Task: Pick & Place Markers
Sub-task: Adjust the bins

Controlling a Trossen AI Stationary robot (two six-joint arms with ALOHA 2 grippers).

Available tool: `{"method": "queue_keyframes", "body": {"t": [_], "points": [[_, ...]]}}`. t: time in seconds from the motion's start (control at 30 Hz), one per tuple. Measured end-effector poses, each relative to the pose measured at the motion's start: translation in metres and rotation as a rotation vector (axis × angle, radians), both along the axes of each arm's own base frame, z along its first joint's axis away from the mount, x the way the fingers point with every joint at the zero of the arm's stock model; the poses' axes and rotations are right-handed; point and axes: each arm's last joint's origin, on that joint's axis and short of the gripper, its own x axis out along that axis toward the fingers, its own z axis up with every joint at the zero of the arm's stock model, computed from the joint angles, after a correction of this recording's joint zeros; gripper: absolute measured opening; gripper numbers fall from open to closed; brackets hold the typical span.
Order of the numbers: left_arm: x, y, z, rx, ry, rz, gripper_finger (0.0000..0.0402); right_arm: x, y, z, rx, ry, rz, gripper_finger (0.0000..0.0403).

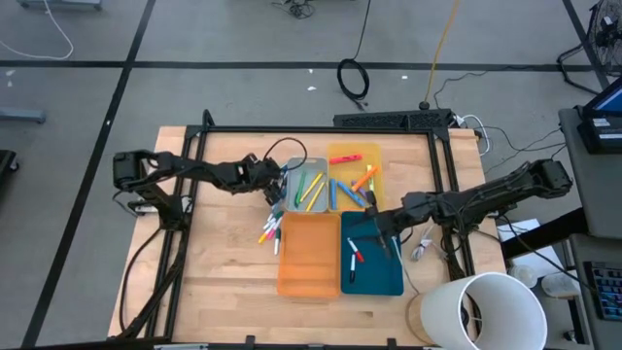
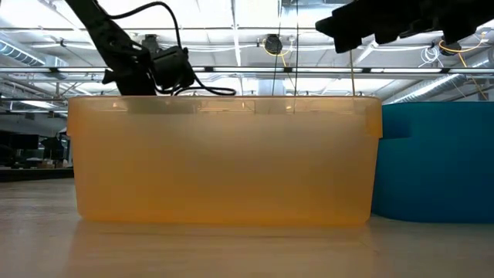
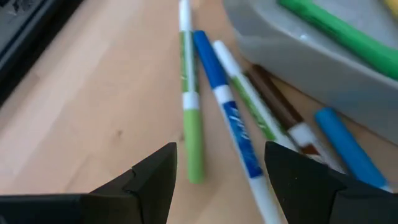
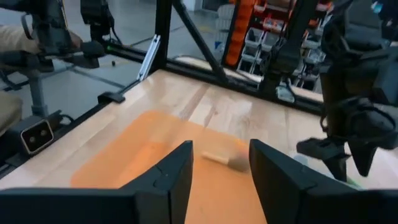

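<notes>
4 trays; 2 markers (image 1: pixel 354 257) in teal tray (image 1: pixel 384 277). Left gripper (image 3: pixel 217 180) spread over 5 loose markers (image 3: pixel 192 118) by grey tray (image 3: pixel 311 68). Right gripper (image 4: pixel 219 163) spread, w/ bare table (image 1: pixel 214 272) nearby.

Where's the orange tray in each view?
High: orange tray at lower middle, left of the teal tray.
Low: fills the middle, teal tray on its right.
Left wrist: not in it.
Right wrist: orange surface just past the right gripper.
Shared landmark: left arm, seen in high, low and right wrist views.
</notes>
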Motion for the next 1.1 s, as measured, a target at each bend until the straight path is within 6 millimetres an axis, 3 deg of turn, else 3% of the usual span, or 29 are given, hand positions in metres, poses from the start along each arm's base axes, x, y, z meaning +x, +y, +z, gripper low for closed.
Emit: {"method": "queue_keyframes", "body": {"t": [0.37, 0.77, 1.1], "points": [[-0.004, 0.009, 0.0, -0.008, 0.009, 0.012, 0.0246, 0.001, -0.005, 0.002, 0.016, -0.028, -0.024, 0.0144], [0.005, -0.024, 0.001, -0.102, -0.002, -0.192, 0.0246, 0.001, -0.005, 0.001, 0.012, -0.021, -0.024, 0.0142], [-0.002, -0.041, 0.007, -0.098, 0.059, -0.217, 0.0246, 0.001, -0.005, 0.001, 0.012, -0.017, -0.024, 0.0141]]}}
